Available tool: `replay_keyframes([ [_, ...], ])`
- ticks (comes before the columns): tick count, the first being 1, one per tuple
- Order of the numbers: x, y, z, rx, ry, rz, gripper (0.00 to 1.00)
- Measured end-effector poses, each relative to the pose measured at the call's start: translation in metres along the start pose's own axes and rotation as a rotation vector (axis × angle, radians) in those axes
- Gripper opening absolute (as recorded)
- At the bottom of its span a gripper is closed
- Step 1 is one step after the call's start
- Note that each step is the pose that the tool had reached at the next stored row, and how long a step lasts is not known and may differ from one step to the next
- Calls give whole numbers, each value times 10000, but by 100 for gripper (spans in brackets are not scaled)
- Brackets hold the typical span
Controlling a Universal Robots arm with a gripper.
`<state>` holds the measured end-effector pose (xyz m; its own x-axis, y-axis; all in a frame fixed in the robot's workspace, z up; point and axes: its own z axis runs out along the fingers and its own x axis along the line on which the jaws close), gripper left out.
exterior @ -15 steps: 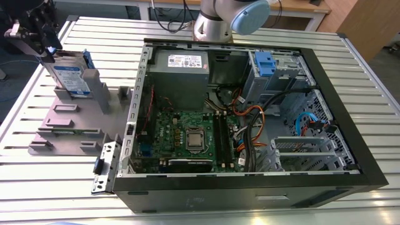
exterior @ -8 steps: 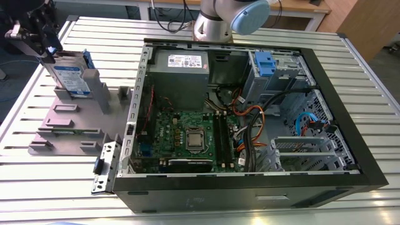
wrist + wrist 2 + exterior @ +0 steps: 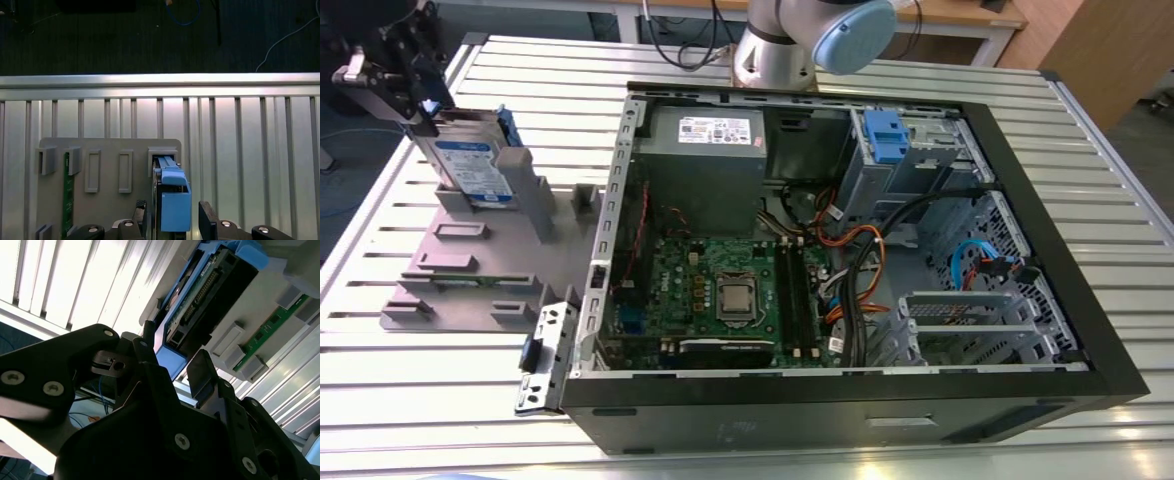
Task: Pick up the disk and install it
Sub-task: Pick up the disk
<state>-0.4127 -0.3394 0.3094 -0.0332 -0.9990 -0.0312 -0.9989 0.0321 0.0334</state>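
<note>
Exterior view: looking down from well back, taking in the table (image 3: 547,70) and the whole computer case (image 3: 854,405). First wrist view: facing straight down, close over the grey holder (image 3: 107,150) at the table's edge. Second wrist view: angling obliquely, nearer. All sharing the disk (image 3: 470,165) (image 3: 172,205) (image 3: 200,300).

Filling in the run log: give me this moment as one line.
phase: pre-grasp | hand: open, straddling disk | disk: upright in grey holder, outside case | install: not done

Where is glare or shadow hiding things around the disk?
Second wrist view: the table glares white, the gripper is near-black, the disk stays readable. First wrist view: bright band along the table edge, dark floor beyond, disk evenly lit. Exterior view: even light, mild glare on the table's near edge.
</note>
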Motion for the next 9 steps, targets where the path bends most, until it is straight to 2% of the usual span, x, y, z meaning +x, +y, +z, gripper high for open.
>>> replay_keyframes([
  [9,1,-1,21,0,0,0,53],
])
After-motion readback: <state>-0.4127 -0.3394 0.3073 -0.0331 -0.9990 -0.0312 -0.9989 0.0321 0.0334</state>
